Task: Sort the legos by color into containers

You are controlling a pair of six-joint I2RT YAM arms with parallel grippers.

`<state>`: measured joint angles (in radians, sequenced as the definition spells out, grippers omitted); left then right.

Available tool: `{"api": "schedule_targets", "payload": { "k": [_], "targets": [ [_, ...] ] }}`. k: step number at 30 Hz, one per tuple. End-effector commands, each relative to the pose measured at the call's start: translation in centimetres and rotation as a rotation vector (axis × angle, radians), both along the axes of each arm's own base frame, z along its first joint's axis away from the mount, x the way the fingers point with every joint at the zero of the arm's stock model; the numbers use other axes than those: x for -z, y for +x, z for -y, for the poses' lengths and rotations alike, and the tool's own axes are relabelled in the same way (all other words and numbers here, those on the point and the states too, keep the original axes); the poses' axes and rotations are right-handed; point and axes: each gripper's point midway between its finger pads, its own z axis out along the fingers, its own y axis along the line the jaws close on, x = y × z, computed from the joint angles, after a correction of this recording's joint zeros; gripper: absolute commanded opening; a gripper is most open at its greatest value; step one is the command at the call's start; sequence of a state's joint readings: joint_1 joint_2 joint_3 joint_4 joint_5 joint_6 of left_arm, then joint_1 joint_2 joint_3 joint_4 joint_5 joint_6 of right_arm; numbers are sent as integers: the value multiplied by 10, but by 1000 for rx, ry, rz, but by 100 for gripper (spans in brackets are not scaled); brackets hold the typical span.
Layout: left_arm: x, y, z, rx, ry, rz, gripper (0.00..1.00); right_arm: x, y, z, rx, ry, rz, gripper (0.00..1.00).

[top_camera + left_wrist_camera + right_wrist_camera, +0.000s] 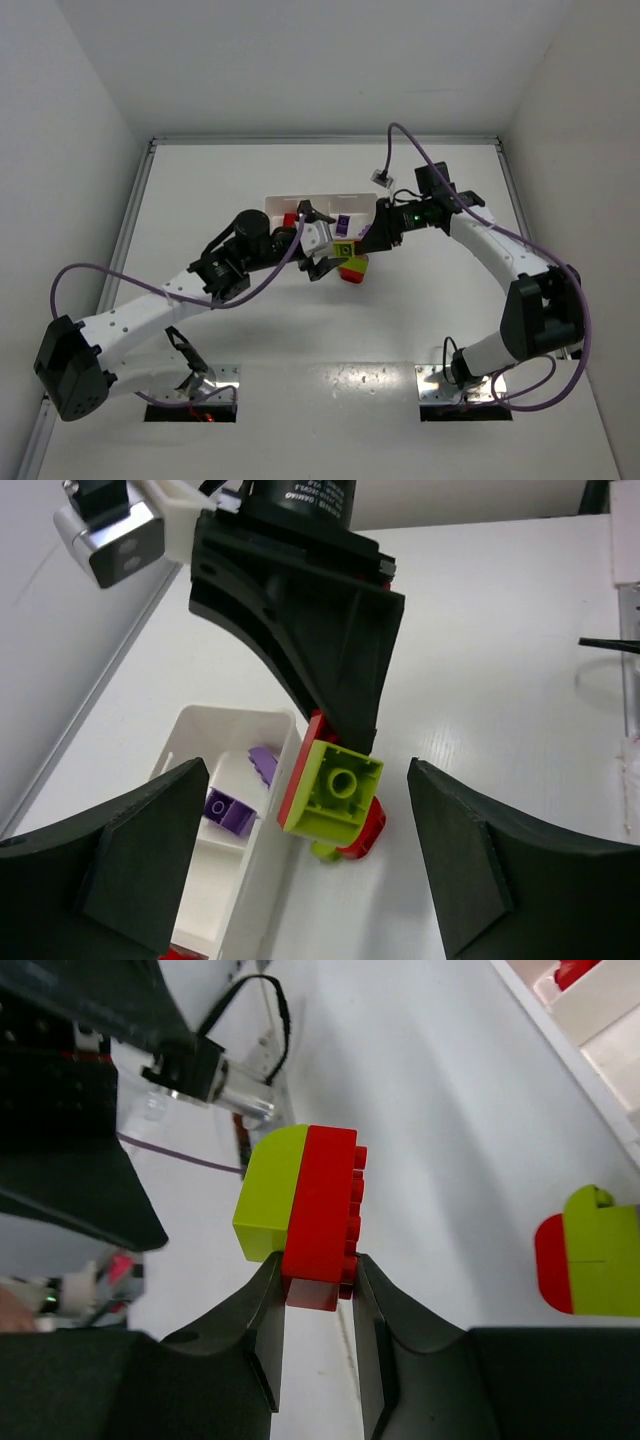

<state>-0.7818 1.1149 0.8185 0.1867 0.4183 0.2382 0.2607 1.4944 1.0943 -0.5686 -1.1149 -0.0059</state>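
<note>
My right gripper (318,1275) is shut on a red-and-yellow-green lego clump (300,1205), pinching its red brick, and holds it above the table. In the left wrist view this clump (332,788) hangs between my left gripper's fingers (150,860), which stand wide apart and do not touch it. The left gripper (318,250) is open and empty, facing the right gripper (364,242). A second red-and-yellow-green clump (352,269) lies on the table just below them, beside the white tray (190,725). The tray holds two purple bricks (228,812) and a red brick (289,218) in another compartment.
The tray (275,203) sits at the table's middle back, partly hidden by both arms. The two arms meet close together in front of it. White walls enclose the table on three sides.
</note>
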Motion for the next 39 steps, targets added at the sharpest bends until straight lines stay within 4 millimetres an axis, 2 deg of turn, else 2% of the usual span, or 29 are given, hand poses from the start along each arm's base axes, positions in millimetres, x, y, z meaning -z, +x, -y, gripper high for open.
{"api": "schedule_targets", "payload": {
  "k": [1,5,10,13,21,27,31,32,36,39],
  "targets": [
    [-4,5,0,-61,13,100,87,-21,2,-10,3,127,-128,0],
    [7,-6,4,-15,55,150,87,-29,4,-14,-16,171,-160,0],
    [11,-6,4,0,77,185,87,-32,4,-12,-21,186,-166,0],
    [14,-5,4,2,88,189,83,-36,4,-12,-24,191,-145,0],
    [6,-1,4,-7,82,249,69,-33,-6,-15,-52,191,-151,0],
    [5,-7,8,44,84,276,59,-29,-8,-14,-55,188,-149,0],
    [15,-11,13,87,102,263,50,-29,-10,-17,-64,187,-150,0],
    [22,-13,15,101,116,247,50,-30,-11,-17,-71,193,-152,0],
    [25,-11,18,112,126,247,49,-31,-17,-20,-95,193,-132,0],
    [27,-10,20,115,138,247,40,-30,-19,-20,-98,189,-133,0]
  ]
}}
